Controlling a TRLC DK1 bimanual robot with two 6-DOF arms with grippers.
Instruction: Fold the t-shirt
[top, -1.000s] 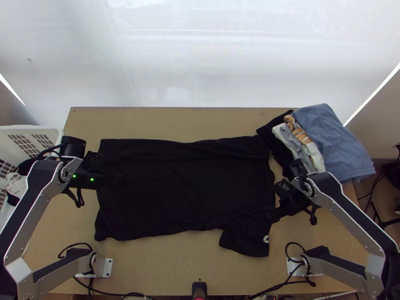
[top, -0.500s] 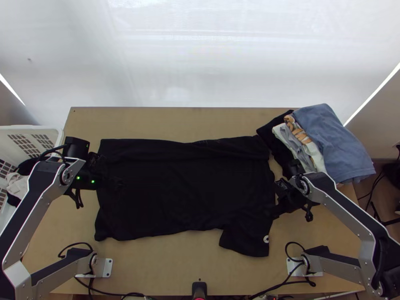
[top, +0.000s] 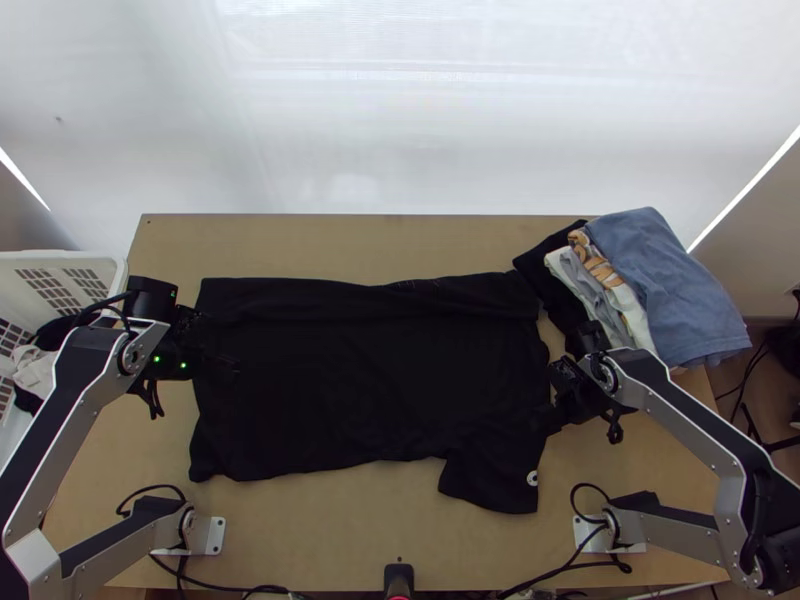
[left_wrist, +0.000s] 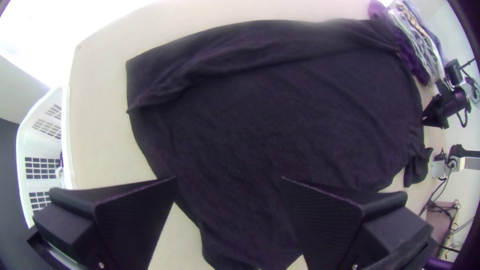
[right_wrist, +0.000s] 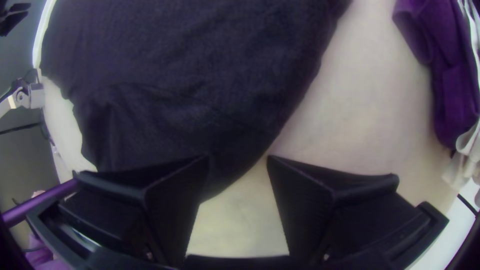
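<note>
Left gripper (top: 232, 364), right gripper (top: 541, 420): fingers parted

A robotics lab or similar test workspace is suggested by the left arm (top: 72, 415) and right arm (top: 690, 440), which are mounted at the near corners of a light wooden surface (top: 330, 245). Black cables (top: 222, 588) are strung along its near edge. The surface is backed on its far side by a plain white sheet or screen (top: 400, 120). Laundry work is indicated by a white plastic basket (top: 60, 262) beside its left edge and piled garments (top: 665, 290) at its far right corner. Whether the room belongs to a home or an office cannot be told.
</note>
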